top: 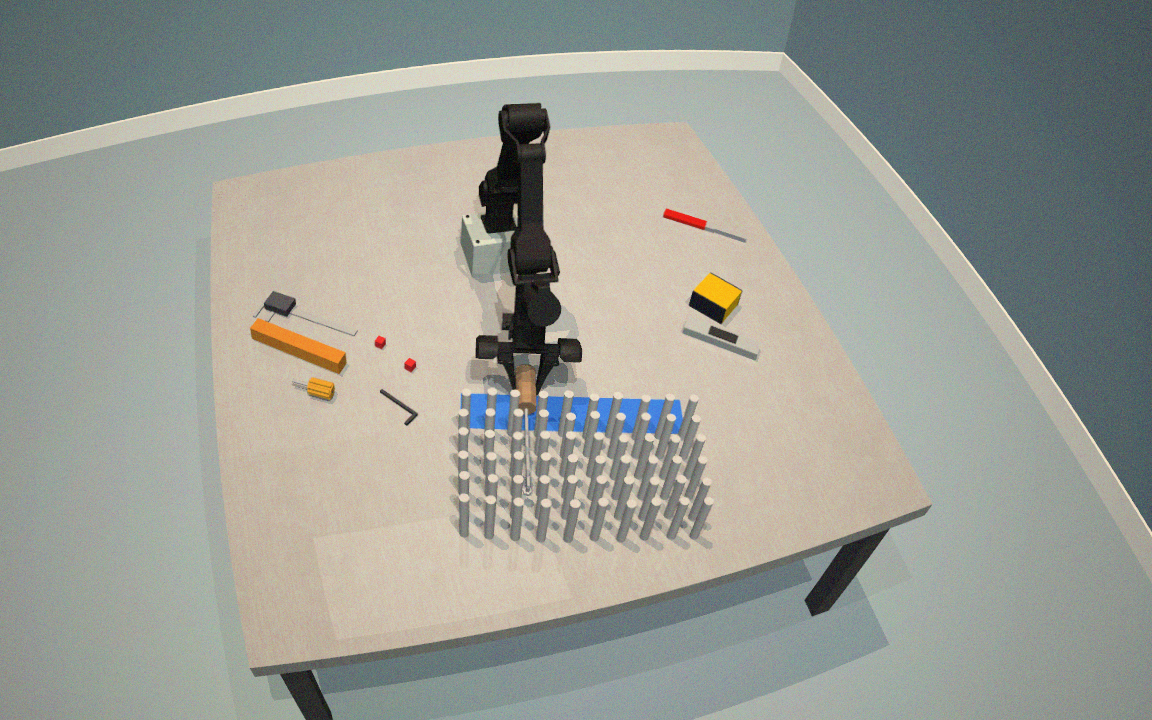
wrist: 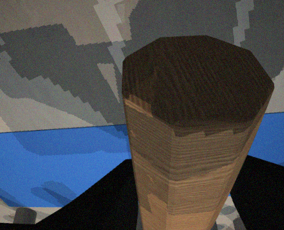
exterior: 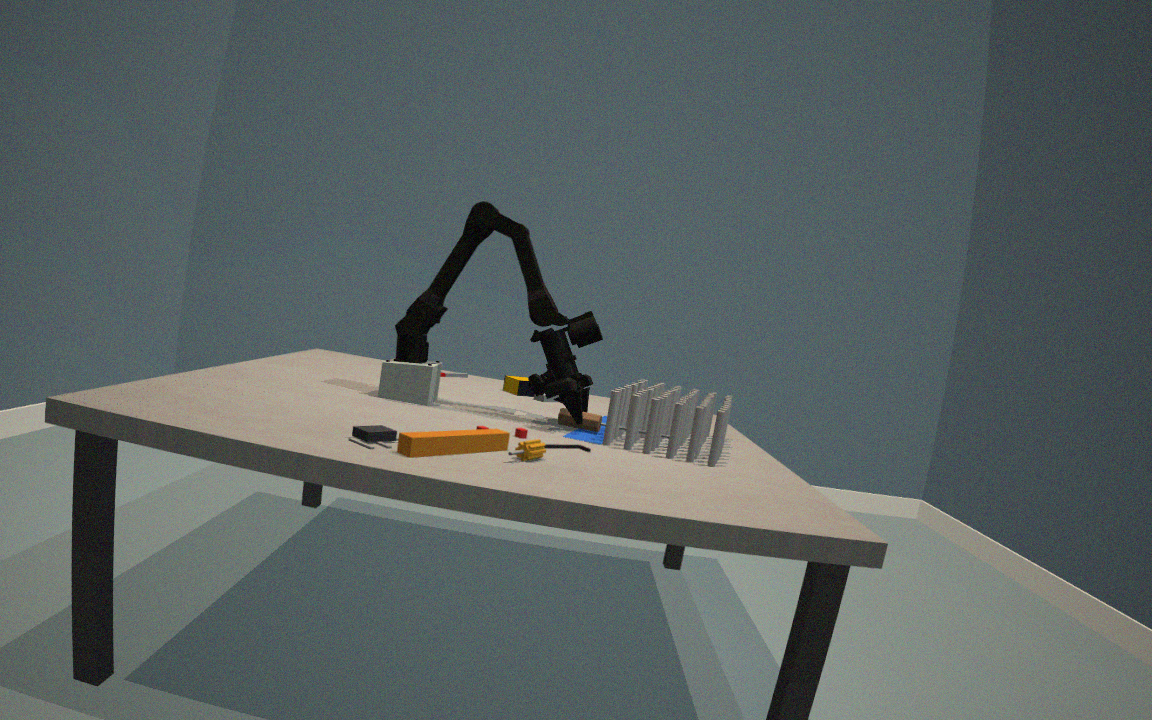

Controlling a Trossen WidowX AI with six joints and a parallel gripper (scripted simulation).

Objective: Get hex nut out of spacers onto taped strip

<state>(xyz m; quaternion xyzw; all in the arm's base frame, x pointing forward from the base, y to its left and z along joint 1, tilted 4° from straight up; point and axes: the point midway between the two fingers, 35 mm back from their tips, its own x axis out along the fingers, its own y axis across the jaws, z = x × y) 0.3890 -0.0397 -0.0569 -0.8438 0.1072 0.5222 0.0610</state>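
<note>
My gripper [top: 525, 386] [exterior: 577, 417] [wrist: 180, 165] is shut on the wooden handle [top: 525, 394] [exterior: 592, 422] [wrist: 193, 166] of a tool, low over the blue taped strip [top: 555, 414] [exterior: 582, 437] [wrist: 84, 172]. The tool's thin metal rod [top: 526, 447] reaches into the field between two columns of upright grey spacers [top: 464, 519] [exterior: 719, 434] [wrist: 26, 216]. The small nut [top: 524, 490] shows as a pale ring at the rod's far end, deep in the field; whether the tip is hooked on it is too small to tell. The spacers look upright. The nut is hidden in the wrist view.
Left of the field lie a black hex key [top: 399, 403], a yellow piece [top: 320, 388], an orange bar [top: 297, 345], a dark block with wires [top: 279, 302] and two red cubes [top: 379, 342] [top: 410, 364]. To the right are a yellow block [top: 717, 295], a grey bar [top: 746, 349] and a red-handled tool [top: 684, 219].
</note>
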